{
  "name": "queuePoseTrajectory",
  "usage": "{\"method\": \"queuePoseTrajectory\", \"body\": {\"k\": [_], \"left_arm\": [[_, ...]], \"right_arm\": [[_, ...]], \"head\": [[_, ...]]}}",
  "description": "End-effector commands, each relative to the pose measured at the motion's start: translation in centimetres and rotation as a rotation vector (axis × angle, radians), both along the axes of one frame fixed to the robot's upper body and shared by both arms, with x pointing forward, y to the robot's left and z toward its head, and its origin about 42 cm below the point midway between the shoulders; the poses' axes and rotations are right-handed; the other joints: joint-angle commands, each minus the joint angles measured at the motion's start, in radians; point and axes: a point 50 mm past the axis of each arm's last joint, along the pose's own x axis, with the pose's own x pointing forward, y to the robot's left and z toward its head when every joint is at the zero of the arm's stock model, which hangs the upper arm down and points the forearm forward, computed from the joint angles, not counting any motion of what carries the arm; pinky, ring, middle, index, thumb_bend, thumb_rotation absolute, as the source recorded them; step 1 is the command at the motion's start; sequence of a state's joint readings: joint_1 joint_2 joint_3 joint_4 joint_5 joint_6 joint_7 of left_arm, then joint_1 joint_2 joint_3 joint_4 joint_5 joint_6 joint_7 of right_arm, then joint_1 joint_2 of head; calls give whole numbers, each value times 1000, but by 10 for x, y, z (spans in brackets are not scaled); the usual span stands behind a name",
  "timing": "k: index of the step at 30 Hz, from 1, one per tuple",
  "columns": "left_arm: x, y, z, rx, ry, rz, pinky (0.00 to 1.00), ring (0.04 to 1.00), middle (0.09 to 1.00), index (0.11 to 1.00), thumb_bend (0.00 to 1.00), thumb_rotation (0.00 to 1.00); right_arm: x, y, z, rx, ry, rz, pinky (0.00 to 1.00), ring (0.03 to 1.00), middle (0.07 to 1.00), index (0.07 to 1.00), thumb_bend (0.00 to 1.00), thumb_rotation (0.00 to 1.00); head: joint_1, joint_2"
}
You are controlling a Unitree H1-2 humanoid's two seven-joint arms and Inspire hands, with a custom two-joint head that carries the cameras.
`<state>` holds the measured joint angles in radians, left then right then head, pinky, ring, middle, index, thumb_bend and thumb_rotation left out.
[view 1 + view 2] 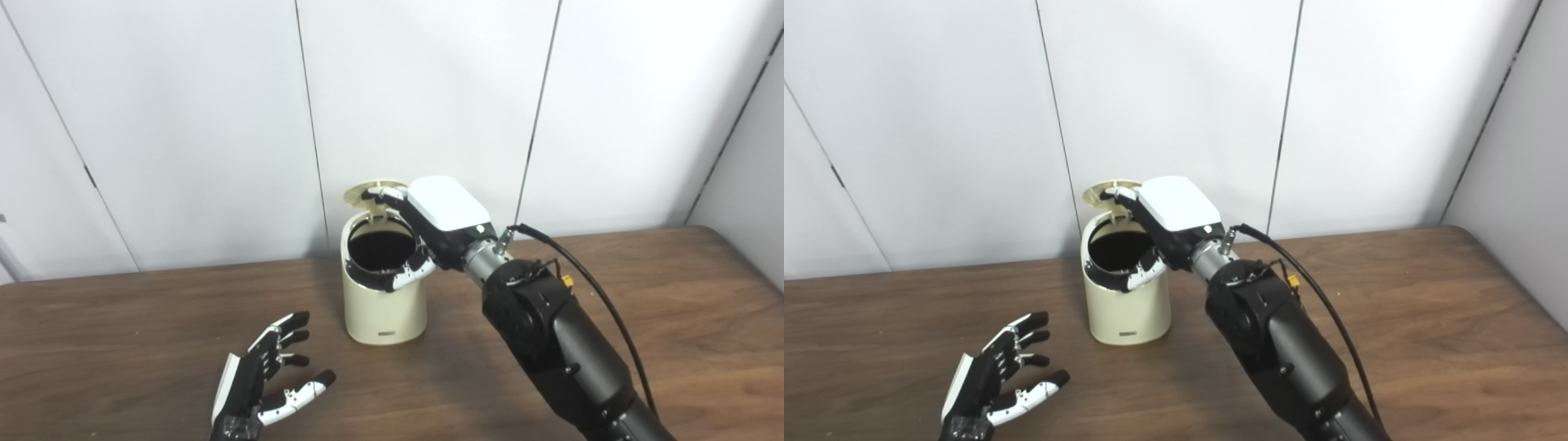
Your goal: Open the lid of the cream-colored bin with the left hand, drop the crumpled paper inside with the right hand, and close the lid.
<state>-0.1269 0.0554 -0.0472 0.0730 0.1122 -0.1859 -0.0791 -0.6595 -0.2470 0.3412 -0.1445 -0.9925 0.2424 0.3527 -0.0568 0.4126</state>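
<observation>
Standing near the back edge of a brown wooden table [674, 294], the cream-colored bin [383, 309] is seen from the left eye view with its round lid [372, 191] tipped up behind its dark mouth. The right hand [432, 226] hangs over the bin's right rim: one fingertip touches the raised lid, while the thumb curls along the front of the rim and other fingers dip toward the opening. Whether that hand grips anything cannot be told, and no crumpled paper shows in it or around the bin. A black cable [600, 294] loops from the wrist back along the dark forearm. Well in front of the bin and to its left, the left hand [269, 370] hovers low over the table, released, fingers spread, palm turned toward the bin, apart from it. White wall panels [184, 122] rise behind the bin.

From the right eye view, the bin [1130, 306] sits left of centre, its lid [1108, 188] again upright at the rear. The right hand [1167, 223] covers the bin's right rim, its white back plate upward, a fingertip on the lid's edge and the thumb lying across the front rim. The left hand [1001, 373] lies open in front of the bin and to its left, touching nothing.
</observation>
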Motion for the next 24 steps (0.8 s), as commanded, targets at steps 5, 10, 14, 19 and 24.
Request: {"method": "queuePoseTrajectory", "body": {"k": [5, 10, 14, 19, 24], "left_arm": [[5, 0, 9, -8, -58, 0, 646, 811, 854, 849, 716, 118], [5, 0, 9, -5, -57, 1, 628, 803, 848, 848, 719, 107], [5, 1, 9, -9, -55, -1, 623, 805, 850, 849, 728, 107], [5, 1, 8, -2, -56, -1, 628, 805, 847, 851, 721, 109], [6, 1, 8, -7, -56, -3, 628, 800, 842, 845, 722, 102]], "right_arm": [[-7, -1, 31, 68, -142, 23, 661, 834, 904, 825, 876, 191], [-14, -8, 39, 201, -199, 44, 420, 543, 628, 698, 796, 138], [-16, -18, 46, 261, -270, 56, 359, 457, 513, 610, 655, 57], [-27, -38, 53, 339, -328, 85, 349, 449, 469, 524, 529, 2], [-38, -56, 56, 368, -337, 81, 348, 439, 472, 516, 526, 0]], "head": [[3, -1], [0, -1], [0, -1], [-1, 1], [-1, 3]]}}
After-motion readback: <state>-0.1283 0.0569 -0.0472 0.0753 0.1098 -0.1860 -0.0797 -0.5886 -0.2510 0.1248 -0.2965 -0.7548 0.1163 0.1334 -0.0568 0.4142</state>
